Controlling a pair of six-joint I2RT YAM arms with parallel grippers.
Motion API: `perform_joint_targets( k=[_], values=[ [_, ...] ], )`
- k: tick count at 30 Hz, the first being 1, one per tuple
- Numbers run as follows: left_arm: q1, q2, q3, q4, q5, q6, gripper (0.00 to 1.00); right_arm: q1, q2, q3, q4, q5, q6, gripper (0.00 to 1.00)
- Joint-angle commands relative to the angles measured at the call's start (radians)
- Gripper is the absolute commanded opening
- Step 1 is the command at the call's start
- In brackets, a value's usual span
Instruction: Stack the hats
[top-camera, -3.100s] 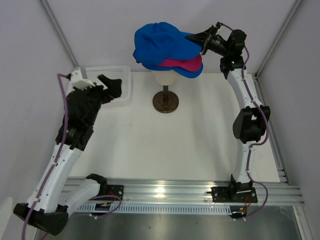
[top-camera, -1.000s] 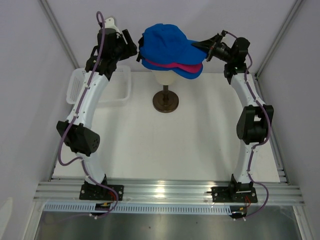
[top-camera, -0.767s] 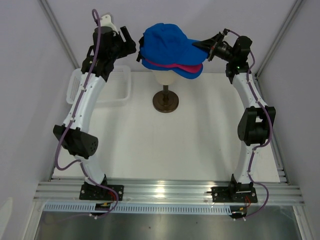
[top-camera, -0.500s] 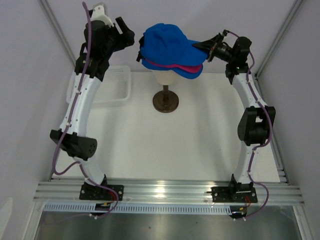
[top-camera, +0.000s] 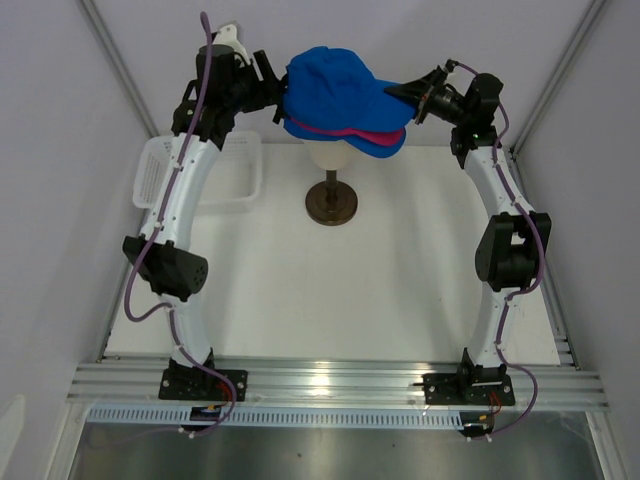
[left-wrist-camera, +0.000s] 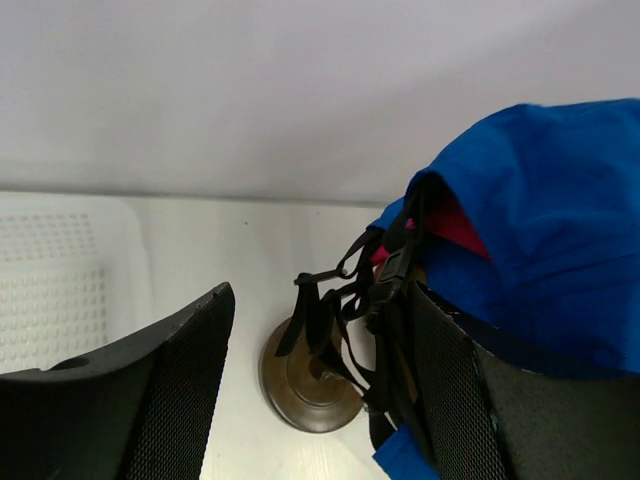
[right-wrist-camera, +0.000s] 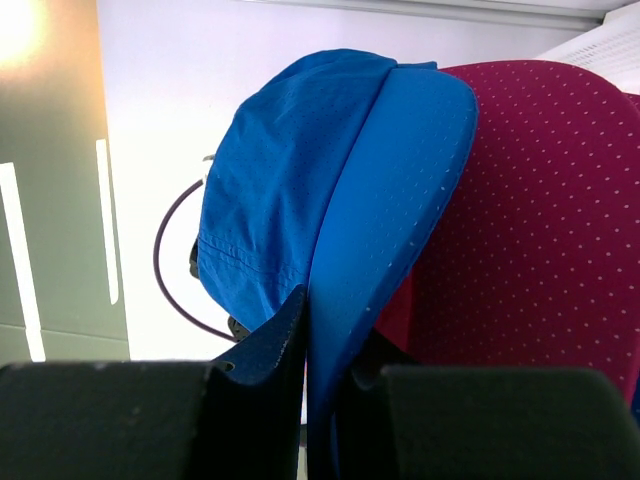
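While the bright blue fabric baseball cap (top-camera: 330, 80) is sitting topmost over the magenta pink fabric cap (top-camera: 362, 127) and the second blue cap (top-camera: 385, 145), all stacked on the cream mannequin head (top-camera: 330, 157) at the back of the white table (top-camera: 400, 280), the right gripper (top-camera: 405, 92) is pinching its curved brim between nearly closed jaws. The left gripper (top-camera: 270, 88) is hovering at the stack's rear, jaws spread wide and gripping nothing, with black adjuster straps (left-wrist-camera: 385, 290) hanging between its fingers (left-wrist-camera: 150, 400).
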Motion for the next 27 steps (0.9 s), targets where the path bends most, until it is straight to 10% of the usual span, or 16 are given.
perform_joint_targets(
  k=[1, 16, 23, 27],
  values=[
    [0.000, -0.004, 0.024, -0.051, -0.007, 0.038, 0.73, 0.004, -0.014, -0.010, -0.001, -0.028, -0.028, 0.16],
    [0.000, 0.039, 0.020, -0.130, -0.110, 0.088, 0.71, -0.013, -0.069, -0.164, -0.090, -0.047, -0.152, 0.17],
    [0.000, 0.031, -0.008, -0.124, -0.112, 0.093, 0.71, -0.017, -0.077, -0.138, -0.132, -0.071, -0.200, 0.58],
    [0.000, 0.031, -0.008, -0.109, -0.096, 0.087, 0.71, -0.031, -0.100, -0.147, -0.171, -0.088, -0.240, 0.62]
  ],
)
